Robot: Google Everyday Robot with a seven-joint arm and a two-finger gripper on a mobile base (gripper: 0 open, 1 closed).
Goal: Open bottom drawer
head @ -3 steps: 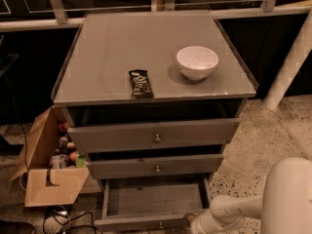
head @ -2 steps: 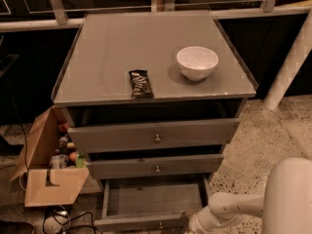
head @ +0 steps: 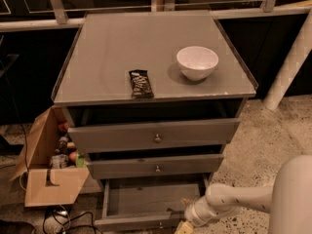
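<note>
The grey cabinet [head: 112, 57] has three drawers. The bottom drawer [head: 151, 200] stands pulled out, its shallow grey box open to view and empty. Its narrow front [head: 131, 223] lies at the lower edge of the camera view, with the small brass knob [head: 160, 224] just showing. My white arm [head: 229, 201] reaches in from the lower right. My gripper [head: 182, 226] is at the right end of the drawer front and is mostly in view, with its fingertips at the lower frame edge. The top drawer [head: 146, 135] and middle drawer [head: 151, 167] also stand slightly out.
A white bowl [head: 197, 62] and a dark snack bar [head: 140, 83] lie on the cabinet top. An open cardboard box [head: 48, 174] with bottles stands on the floor at the left, with cables [head: 63, 216] below it. A white post [head: 292, 57] rises at the right.
My arm has shifted slightly left and up beside the bottom drawer's front. The drawer looks equally far out.
</note>
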